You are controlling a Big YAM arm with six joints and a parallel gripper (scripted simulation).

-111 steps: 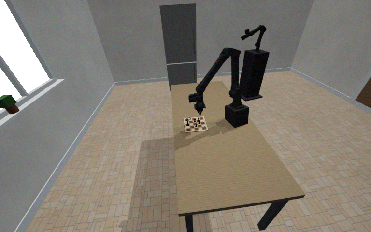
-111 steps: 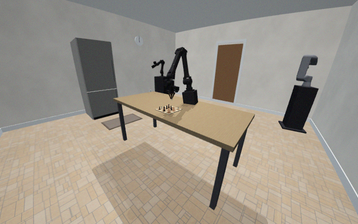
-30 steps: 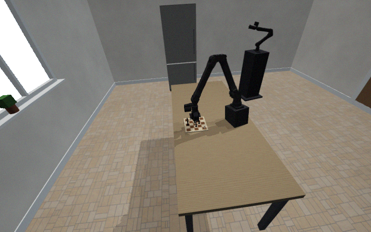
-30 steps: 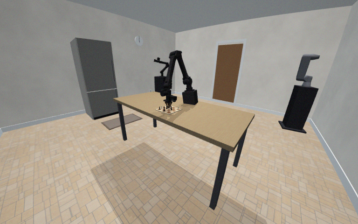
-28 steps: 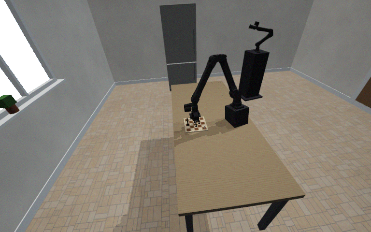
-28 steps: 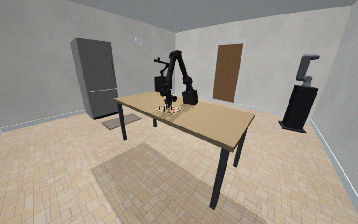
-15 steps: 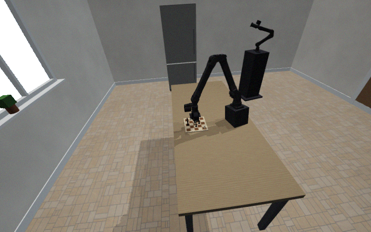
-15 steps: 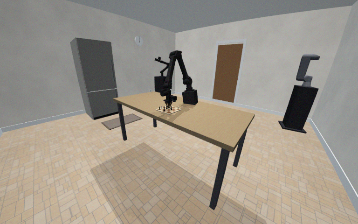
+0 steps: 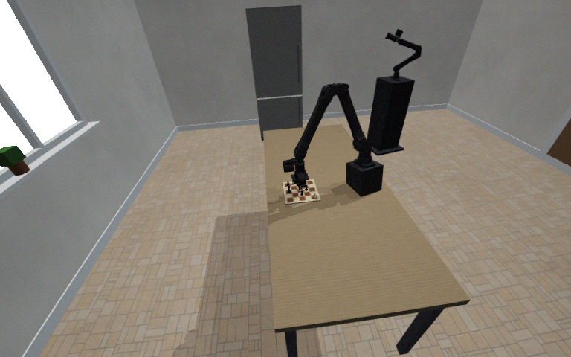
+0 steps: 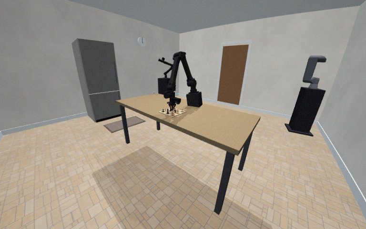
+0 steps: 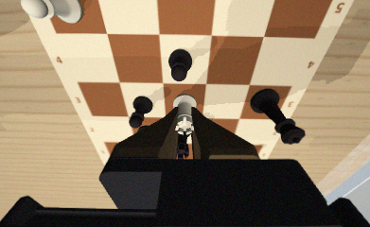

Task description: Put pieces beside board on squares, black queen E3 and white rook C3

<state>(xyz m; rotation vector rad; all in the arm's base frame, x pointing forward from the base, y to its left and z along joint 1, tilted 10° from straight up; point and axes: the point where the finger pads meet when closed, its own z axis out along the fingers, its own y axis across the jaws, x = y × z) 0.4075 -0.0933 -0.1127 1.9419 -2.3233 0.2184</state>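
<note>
The white rook point(image 11: 185, 124) stands upright between my fingertips, its round white base on the brown C3 square of the board point(image 11: 53, 47) point(image 9: 315, 187). My gripper point(image 11: 185, 113) point(image 9: 300, 185) point(image 10: 172, 109) is shut on the rook, low over the board. Whether the base touches the board is too close to tell. The black queen point(image 11: 276, 111) point(image 9: 288, 190) point(image 10: 167, 111) stands on E3, its base inside the brown square in the wrist view. The front rows are partly hidden behind the fingers.
A black pawn point(image 11: 179, 63) stands on C4, another black pawn point(image 11: 142, 106) on B3, close left of the rook. A white piece point(image 11: 68, 9) stands on A5. A dark piece point(image 11: 183, 148) shows between the fingers. Another black piece point(image 9: 288, 183) stands near the board's far left corner.
</note>
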